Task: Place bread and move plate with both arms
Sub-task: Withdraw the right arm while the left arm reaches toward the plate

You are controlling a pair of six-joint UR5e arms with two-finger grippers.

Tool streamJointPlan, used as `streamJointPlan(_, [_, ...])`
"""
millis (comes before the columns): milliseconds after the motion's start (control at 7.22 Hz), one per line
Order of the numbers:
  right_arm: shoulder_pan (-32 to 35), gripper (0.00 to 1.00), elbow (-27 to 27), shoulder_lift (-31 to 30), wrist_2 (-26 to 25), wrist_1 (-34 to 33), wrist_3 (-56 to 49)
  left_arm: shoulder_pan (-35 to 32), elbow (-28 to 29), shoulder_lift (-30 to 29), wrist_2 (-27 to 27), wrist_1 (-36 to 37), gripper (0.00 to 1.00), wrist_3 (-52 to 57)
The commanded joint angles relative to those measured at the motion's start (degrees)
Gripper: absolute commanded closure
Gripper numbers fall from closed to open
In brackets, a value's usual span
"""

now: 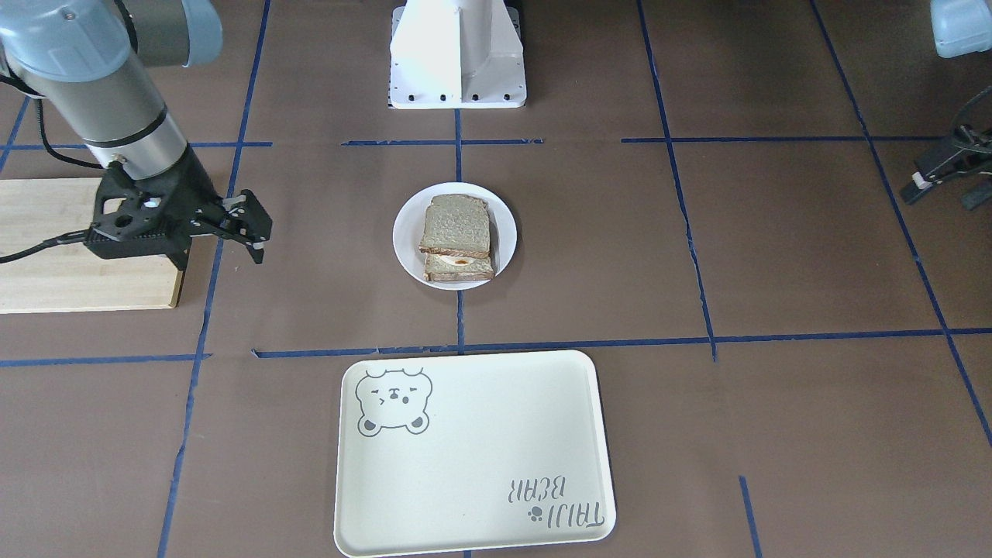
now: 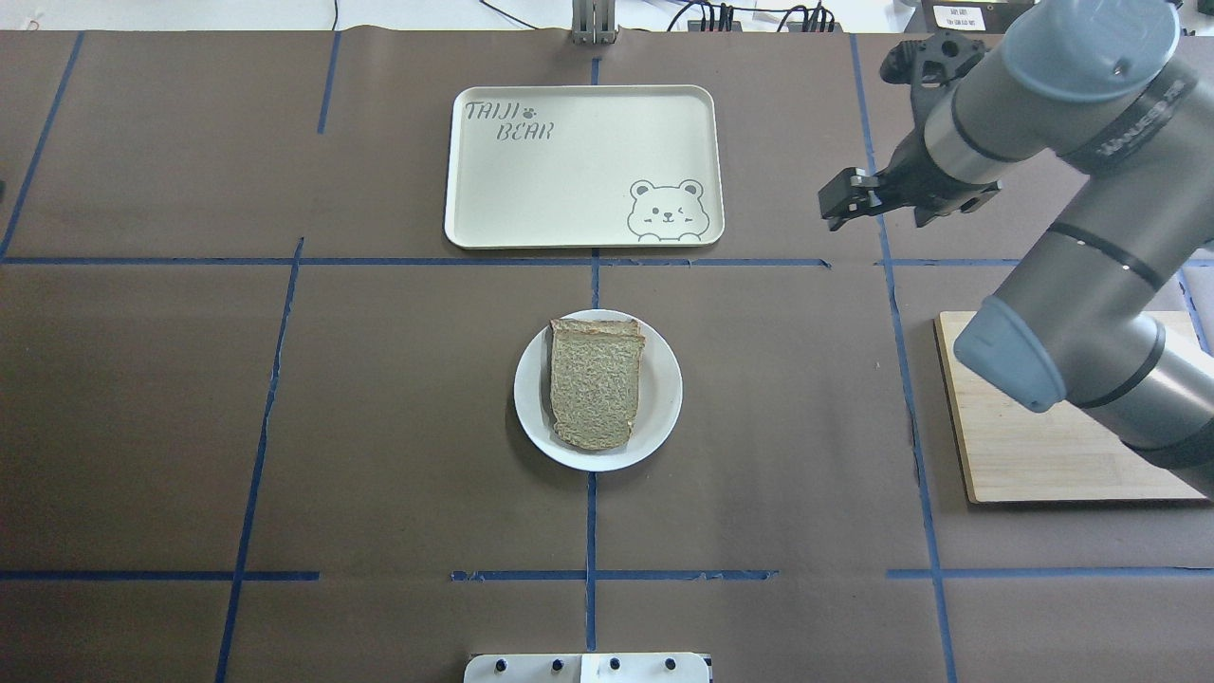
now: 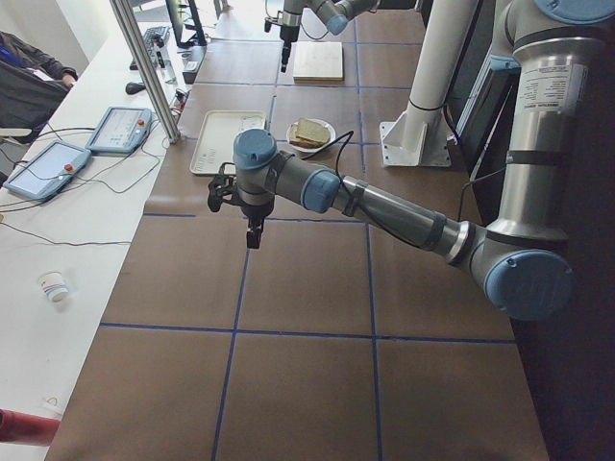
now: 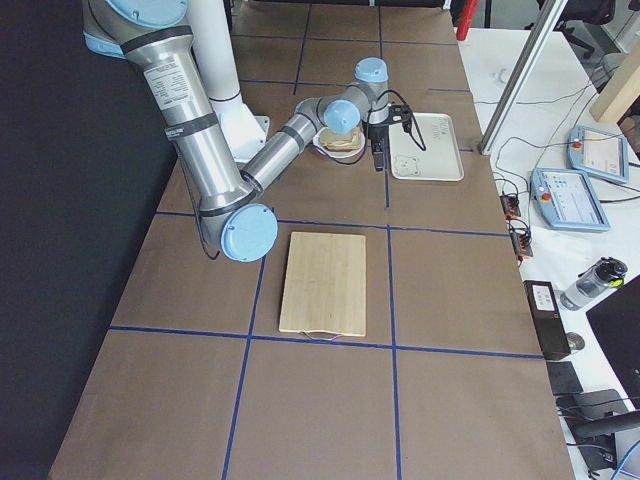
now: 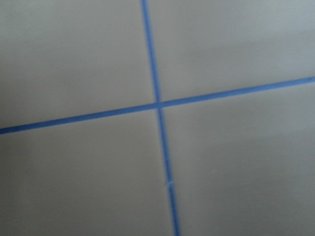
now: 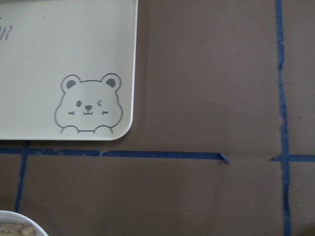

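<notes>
The plain bread [image 1: 457, 223] lies on top of a second slice with egg [image 1: 459, 268] on the small white plate [image 1: 406, 232] at the table's middle. The overhead view shows the bread [image 2: 595, 384] covering most of the plate [image 2: 529, 398]. My right gripper [image 1: 249, 226] hovers open and empty well to the side of the plate, between it and the wooden board; it also shows overhead [image 2: 836, 204]. My left gripper [image 1: 938, 190] is partly cut off at the view's edge, far from the plate on the other side. It is open.
A cream bear tray [image 1: 473, 457] lies beyond the plate on the operators' side. A wooden board [image 1: 77, 263] lies under my right arm. The white pedestal [image 1: 457, 54] stands at the robot's edge. Blue tape lines cross the brown table cover.
</notes>
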Motion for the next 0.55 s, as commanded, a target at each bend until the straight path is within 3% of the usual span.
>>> streamJointPlan(0, [8.6,0.00,1.1,-4.2,6.2,-5.3,-13.7,8.2,4.3,-2.6,0.2,-19.1,0.00,-24.1])
streamJointPlan(139, [13.4,0.00,0.9,-7.6,9.7,-5.5,-21.9,11.6,7.8,-5.6,0.6,-26.4,0.00,-33.9])
streamJointPlan(416, [20.0,0.00,0.8,-10.8,11.9,-10.5,-34.0,18.8,10.0,-6.6,11.4,-36.6,0.00,-46.0])
